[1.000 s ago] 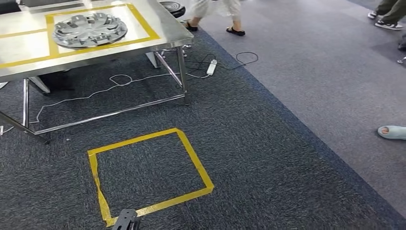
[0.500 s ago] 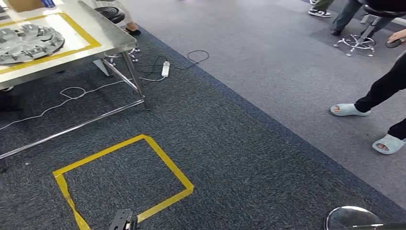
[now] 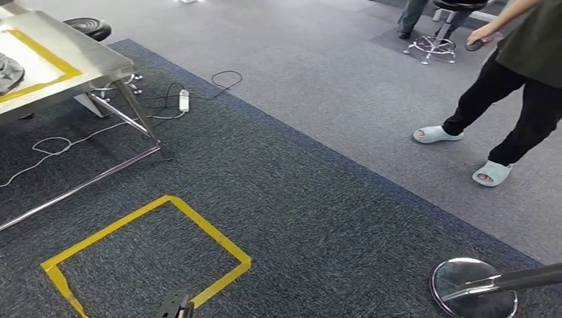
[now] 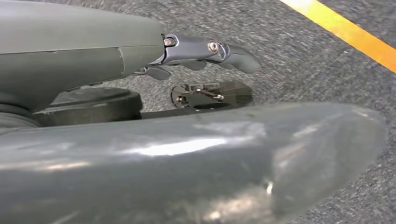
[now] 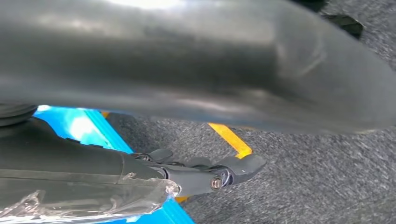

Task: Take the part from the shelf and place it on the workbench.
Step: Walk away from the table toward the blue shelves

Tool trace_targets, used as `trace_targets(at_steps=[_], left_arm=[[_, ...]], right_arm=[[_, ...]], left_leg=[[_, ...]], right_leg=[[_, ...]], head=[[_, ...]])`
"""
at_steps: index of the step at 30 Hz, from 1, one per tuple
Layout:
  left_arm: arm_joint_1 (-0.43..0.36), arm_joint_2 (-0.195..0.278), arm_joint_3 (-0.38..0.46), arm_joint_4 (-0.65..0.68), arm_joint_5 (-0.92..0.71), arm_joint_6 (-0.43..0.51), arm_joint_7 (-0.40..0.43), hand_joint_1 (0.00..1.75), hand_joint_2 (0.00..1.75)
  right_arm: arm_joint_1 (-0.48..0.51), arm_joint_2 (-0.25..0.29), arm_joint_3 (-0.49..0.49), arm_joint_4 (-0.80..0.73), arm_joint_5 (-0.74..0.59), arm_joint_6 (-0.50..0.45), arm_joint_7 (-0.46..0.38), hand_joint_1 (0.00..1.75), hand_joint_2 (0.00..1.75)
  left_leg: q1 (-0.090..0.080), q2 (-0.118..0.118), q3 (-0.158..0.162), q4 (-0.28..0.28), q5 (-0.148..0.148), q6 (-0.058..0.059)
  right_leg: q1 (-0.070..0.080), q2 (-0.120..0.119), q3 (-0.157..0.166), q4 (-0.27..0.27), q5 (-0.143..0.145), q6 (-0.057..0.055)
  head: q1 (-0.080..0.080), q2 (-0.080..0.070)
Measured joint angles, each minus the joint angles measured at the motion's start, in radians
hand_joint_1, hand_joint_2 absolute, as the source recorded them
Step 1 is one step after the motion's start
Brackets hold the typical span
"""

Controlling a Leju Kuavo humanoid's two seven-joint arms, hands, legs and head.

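L hand [image 4: 201, 51] hangs over carpet, dark fingers [image 4: 236, 57] stretched out straight, apart from thumb, nothing in them. R hand [image 5: 205, 175] likewise: fingers extended, holding nothing, over carpet w/ blue surface [image 5: 88, 128] beside it. Part [image 3: 8, 71] lies on steel workbench [image 3: 86, 63] inside yellow tape frame, at far left, mostly cut off by frame edge. Dark carpet [image 3: 318, 218] w/ yellow tape square [image 3: 142, 255]; power strip [image 3: 184, 100] + cables by bench leg. Person [image 3: 513, 86] stands at right in slippers.

Bright even indoor light; wrist views blurred, with glare.
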Motion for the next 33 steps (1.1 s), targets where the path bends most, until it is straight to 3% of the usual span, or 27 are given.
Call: trace_targets(at_steps=[3,5,7,8,9,10,12,14,16,17,18,19,20,22,24,25,26,29,31,33], left_arm=[[-0.002,0.0,0.0,0.0,0.0,0.003,0.002,0.0,0.0],[-0.003,0.0,0.001,0.0,0.0,0.008,0.003,0.0,0.0],[-0.002,0.002,0.001,0.0,0.006,0.01,0.005,0.0,0.0],[-0.001,0.002,0.002,0.0,0.011,0.007,0.005,0.0,0.0],[0.0,0.003,0.004,0.0,0.017,0.004,0.006,0.0,0.0],[0.001,0.004,0.006,0.0,0.022,0.001,0.004,0.0,0.0],[0.0,0.005,0.008,0.0,0.027,-0.002,0.001,0.0,0.0],[-0.001,0.005,0.009,0.0,0.029,-0.004,-0.001,0.0,0.0],[-0.003,0.004,0.009,0.0,0.025,-0.007,-0.001,0.0,0.0],[-0.004,0.004,0.009,0.0,0.022,-0.007,-0.001,0.0,0.0],[-0.004,0.003,0.009,0.0,0.02,-0.007,-0.001,0.0,0.0],[-0.005,0.002,0.009,0.0,0.018,-0.007,-0.001,0.0,0.0],[-0.004,0.001,0.01,0.0,0.017,-0.007,-0.001,0.0,0.0],[-0.001,0.001,0.01,0.0,0.015,-0.007,-0.001,0.0,0.0],[0.002,0.002,0.01,0.0,0.013,-0.007,-0.001,0.0,0.0],[0.002,0.002,0.01,0.0,0.013,-0.006,-0.001,0.0,0.0],[0.002,0.002,0.01,0.0,0.013,-0.006,-0.001,0.0,0.0],[0.001,0.002,0.01,0.0,0.013,-0.006,-0.001,0.0,0.0],[0.0,0.002,0.01,0.0,0.013,-0.006,-0.001,0.0,0.0],[-0.002,0.002,0.01,0.0,0.013,-0.006,-0.001,0.0,0.0]], right_arm=[[0.0,0.001,0.0,0.0,0.0,0.001,0.001,0.0,0.0],[0.0,0.001,0.0,0.0,0.003,0.002,0.002,0.0,0.0],[-0.003,0.002,0.0,0.0,0.008,0.003,0.002,0.0,0.0],[-0.003,0.003,0.0,0.0,0.013,0.004,0.003,0.0,0.0],[-0.003,0.003,0.0,0.0,0.017,0.005,0.004,0.0,0.0],[-0.002,0.004,0.001,0.0,0.02,0.006,0.006,0.0,0.0],[-0.002,0.005,0.001,0.0,0.024,0.006,0.009,0.0,0.0],[-0.004,0.007,0.001,0.0,0.023,0.006,0.008,0.0,0.0],[-0.004,0.008,0.001,0.0,0.02,0.006,0.006,0.0,0.0],[-0.002,0.008,0.001,0.0,0.018,0.006,0.006,0.0,0.0],[0.001,0.008,0.001,0.0,0.017,0.005,0.006,0.0,0.0],[0.003,0.008,0.001,0.0,0.016,0.005,0.006,0.0,0.0],[0.003,0.008,0.001,0.0,0.015,0.005,0.006,0.0,0.0],[-0.001,0.008,0.001,0.0,0.013,0.004,0.007,0.0,0.0],[-0.002,0.008,0.001,0.0,0.012,0.005,0.007,0.0,0.0],[0.0,0.008,0.001,0.0,0.011,0.005,0.008,0.0,0.0],[0.002,0.008,0.0,0.0,0.011,0.005,0.008,0.0,0.0],[0.001,0.008,0.0,0.0,0.011,0.005,0.008,0.0,0.0],[-0.001,0.009,0.0,0.0,0.011,0.005,0.008,0.0,0.0],[0.0,0.009,0.0,0.0,0.011,0.005,0.008,0.0,0.0]], left_leg=[[0.001,0.016,0.005,-0.001,-0.006,-0.015],[0.004,-0.022,-0.016,0.048,-0.043,-0.025],[0.005,-0.071,-0.079,0.177,-0.109,-0.027],[0.005,-0.081,-0.114,0.241,-0.131,-0.027],[0.004,-0.086,-0.138,0.281,-0.136,-0.026],[0.005,-0.089,-0.145,0.282,-0.119,-0.025],[0.006,-0.104,-0.107,0.184,-0.044,-0.022],[0.011,-0.151,-0.052,0.057,0.011,-0.019],[0.012,-0.175,-0.032,0.007,0.02,-0.012],[0.012,-0.165,-0.032,0.006,0.021,-0.005],[0.011,-0.154,-0.031,0.003,0.024,0.002],[0.012,-0.142,-0.029,0.001,0.027,0.01],[0.013,-0.129,-0.029,-0.001,0.029,0.016],[0.01,-0.098,-0.028,-0.001,0.029,0.024],[0.008,-0.066,-0.028,-0.001,0.027,0.024],[0.009,-0.051,-0.027,-0.001,0.026,0.023],[0.009,-0.038,-0.025,-0.001,0.024,0.021],[0.006,-0.003,-0.014,0.001,0.013,0.007],[0.001,0.014,-0.007,0.0,0.009,-0.004],[0.003,0.023,-0.002,-0.003,0.007,-0.014]], right_leg=[[0.002,0.032,-0.006,-0.005,0.003,-0.017],[-0.002,0.058,-0.007,-0.011,0.009,-0.028],[-0.004,0.084,-0.01,-0.012,0.012,-0.035],[-0.004,0.099,-0.011,-0.012,0.013,-0.037],[-0.004,0.114,-0.012,-0.012,0.013,-0.038],[-0.004,0.129,-0.012,-0.012,0.014,-0.038],[-0.007,0.161,-0.012,-0.012,0.017,-0.033],[-0.006,0.19,-0.015,-0.008,0.02,-0.023],[-0.007,0.212,-0.022,-0.01,0.025,-0.01],[-0.01,0.221,-0.026,-0.014,0.028,-0.004],[-0.01,0.215,-0.029,-0.013,0.029,0.001],[-0.01,0.192,-0.037,-0.002,0.021,0.004],[-0.008,0.159,-0.052,0.031,0.0,0.008],[-0.007,0.096,-0.11,0.158,-0.072,0.015],[-0.01,0.082,-0.16,0.274,-0.121,0.021],[-0.011,0.079,-0.159,0.281,-0.117,0.022],[-0.011,0.074,-0.135,0.244,-0.095,0.023],[-0.008,0.02,-0.017,0.044,-0.019,0.018],[-0.004,0.01,0.008,-0.001,-0.009,0.007],[-0.004,0.034,0.003,-0.002,-0.005,-0.007]], head=[[-0.001,0.0],[-0.005,0.0],[-0.009,0.0],[-0.01,0.0],[-0.01,0.0],[-0.01,0.0],[-0.01,0.0],[-0.01,0.0],[-0.012,0.0],[-0.012,0.0],[-0.013,0.0],[-0.009,0.0],[-0.005,0.0],[0.002,0.0],[0.002,0.0],[0.002,0.0],[0.002,0.0],[0.001,0.0],[0.0,0.0],[0.0,0.0]])
